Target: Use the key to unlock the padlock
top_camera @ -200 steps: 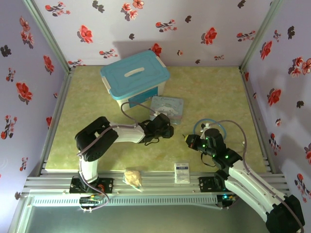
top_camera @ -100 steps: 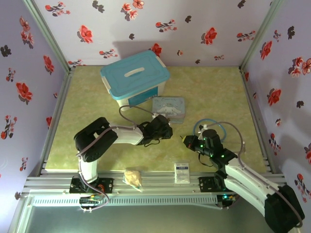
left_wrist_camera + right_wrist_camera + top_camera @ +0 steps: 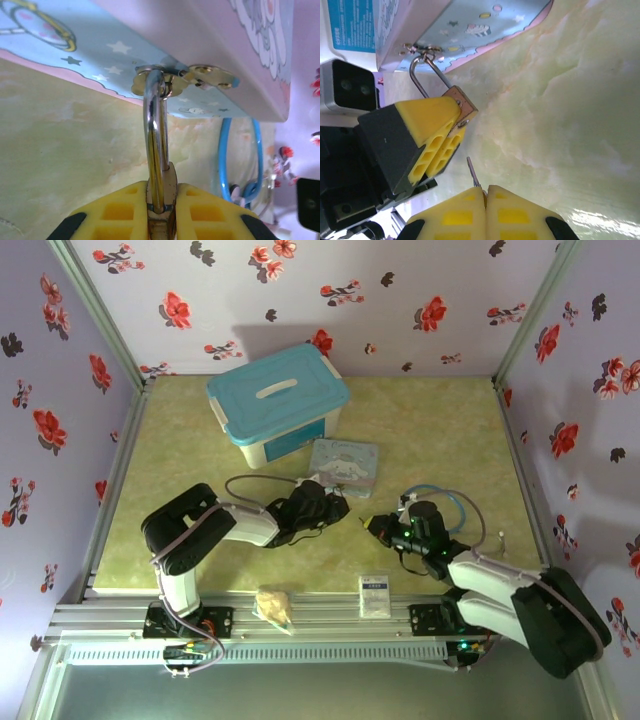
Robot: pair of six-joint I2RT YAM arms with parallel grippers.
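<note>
Tabletop of marbled yellow-green (image 3: 180,460) carries a white plastic storage box with a teal lid (image 3: 278,400), standing behind and to the left of a flat pale blue tin printed with cartoon figures (image 3: 345,462). A blue-tubed stethoscope (image 3: 445,495) lies coiled to the right of the tin's front corner. A tan lumpy bag (image 3: 274,605) and a small white rectangular packet (image 3: 375,595) sit well in front of the tin, at the table's near edge. A tiny brass-gold padlock with a thin silvery shackle (image 3: 155,145) hangs at the tin's front wall, its shackle hooked through the brass hasp (image 3: 200,75) there. The left gripper (image 3: 335,505) has its yellow pads (image 3: 120,215) clamped on the padlock's body just in front of the tin. A very small, slim, dull grey metal key (image 3: 472,175) pokes out from between the pressed-together pads of the right gripper (image 3: 372,525), in front of the tin and to the right. The blade points toward the padlock, near it but apart.
</note>
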